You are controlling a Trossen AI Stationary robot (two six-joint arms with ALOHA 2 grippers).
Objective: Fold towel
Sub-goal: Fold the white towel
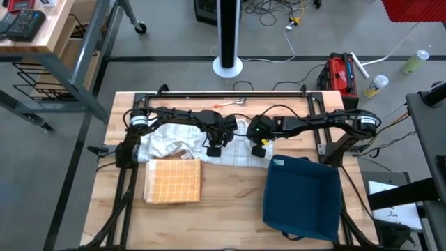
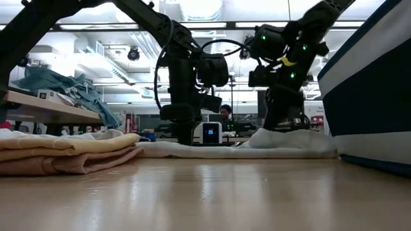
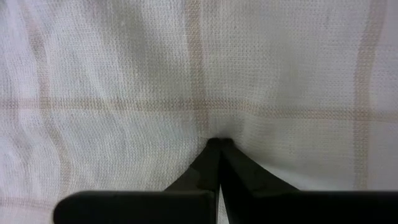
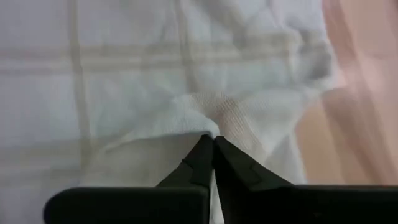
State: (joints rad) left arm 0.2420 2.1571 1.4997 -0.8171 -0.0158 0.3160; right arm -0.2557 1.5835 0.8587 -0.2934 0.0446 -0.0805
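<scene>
A white towel (image 1: 167, 139) with faint beige checks lies spread and rumpled across the middle of the table, flat in the low view (image 2: 212, 149). My left gripper (image 1: 214, 148) points straight down onto its middle part, shut (image 3: 219, 144). My right gripper (image 1: 259, 150) slants down at the towel's right end, shut on a raised fold (image 4: 212, 140). A folded orange checked towel (image 1: 173, 181) lies near the front left. My left gripper comes from above, pointing down, with its shut tips on the towel's middle (image 3: 214, 132). Creases run together at the tips, so a small pucker seems pinched; one layer or several, I cannot tell. The cloth around it lies on the table. My right gripper pinches a raised fold of the towel near its right edge (image 4: 217, 121) between its two fingers, slanting down from the table's right. The cloth rises to a small peak (image 2: 262, 136) under the fingers, and the remainder of the towel lies on the table.
A dark blue bin (image 1: 301, 196) stands at the front right, close to the towel's right end, and fills the right side of the low view (image 2: 372, 96). Bare wood (image 1: 230, 209) lies between the folded orange towel and the bin.
</scene>
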